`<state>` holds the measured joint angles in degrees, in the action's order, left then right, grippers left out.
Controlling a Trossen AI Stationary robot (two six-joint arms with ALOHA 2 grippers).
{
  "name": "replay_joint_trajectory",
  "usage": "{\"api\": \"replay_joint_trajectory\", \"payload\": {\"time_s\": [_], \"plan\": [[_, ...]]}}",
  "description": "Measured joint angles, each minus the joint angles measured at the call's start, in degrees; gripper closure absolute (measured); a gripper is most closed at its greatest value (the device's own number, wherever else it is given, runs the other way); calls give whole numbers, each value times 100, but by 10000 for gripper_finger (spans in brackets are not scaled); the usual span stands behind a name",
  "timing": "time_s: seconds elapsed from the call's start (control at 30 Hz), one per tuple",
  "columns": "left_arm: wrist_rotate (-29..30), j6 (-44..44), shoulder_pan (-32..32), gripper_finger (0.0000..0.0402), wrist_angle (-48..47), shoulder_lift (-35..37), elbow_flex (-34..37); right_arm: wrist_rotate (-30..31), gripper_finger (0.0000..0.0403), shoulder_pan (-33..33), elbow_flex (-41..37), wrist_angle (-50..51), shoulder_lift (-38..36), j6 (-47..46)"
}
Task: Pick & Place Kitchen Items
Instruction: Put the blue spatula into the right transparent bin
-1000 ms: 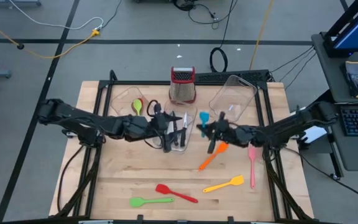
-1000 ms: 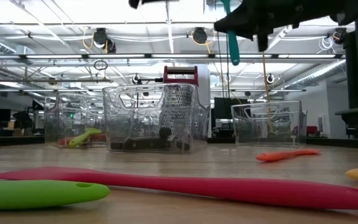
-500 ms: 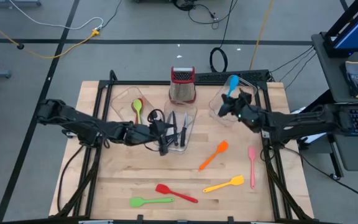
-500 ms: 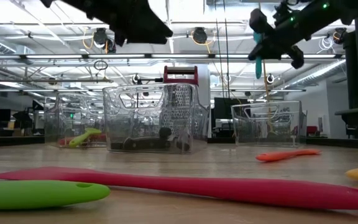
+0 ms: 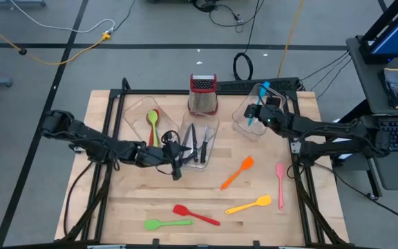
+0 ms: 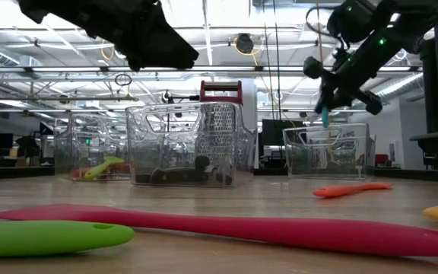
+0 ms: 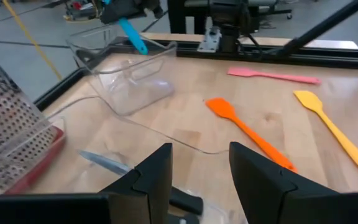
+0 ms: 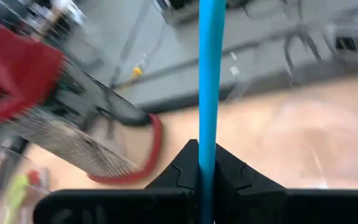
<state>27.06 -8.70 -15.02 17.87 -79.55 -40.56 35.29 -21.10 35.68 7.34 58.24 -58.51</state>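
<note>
My right gripper (image 5: 262, 111) is shut on a blue utensil (image 5: 257, 105) above the right clear tub (image 5: 271, 97). It also shows in the low view (image 6: 333, 84), with the utensil's end (image 6: 325, 116) pointing down over the tub (image 6: 329, 152). My left gripper (image 5: 175, 163) is open and empty, at the near edge of the middle tub (image 5: 209, 145), which holds black-handled knives (image 5: 194, 142). Its fingers (image 7: 156, 177) stand apart. The left tub (image 5: 138, 111) holds a green spoon (image 5: 153, 121) and a red utensil. My right gripper pinches the blue utensil's narrow handle (image 8: 208, 140) between its two fingers. The handle runs straight out past the fingertips. The utensil is lifted clear and slants down, its lower end (image 6: 325, 116) just above the right tub's rim.
Lying flat on the table are an orange spatula (image 5: 237, 173), a pink spatula (image 5: 280, 183), a yellow spatula (image 5: 249, 205), a red spatula (image 5: 195, 214) and a green spatula (image 5: 166, 223). A steel grater with a red top (image 5: 202, 95) stands behind the middle tub.
My right gripper has carried the blue utensil from the table's middle toward the far right, over the right tub, and has tipped it so that it slants more. My left gripper has drawn back from over the middle tub toward the near left.
</note>
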Motion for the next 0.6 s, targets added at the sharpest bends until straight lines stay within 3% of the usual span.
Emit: {"api": "replay_joint_trajectory", "payload": {"time_s": [0.3, 0.6], "plan": [[1, 41, -163, 243, 4, 0, 18, -334, 398, -71, 0, 866, 182, -728], [-1, -56, -167, 243, 15, 0, 18, -573, 397, -73, 2, 895, 581, -894]]}}
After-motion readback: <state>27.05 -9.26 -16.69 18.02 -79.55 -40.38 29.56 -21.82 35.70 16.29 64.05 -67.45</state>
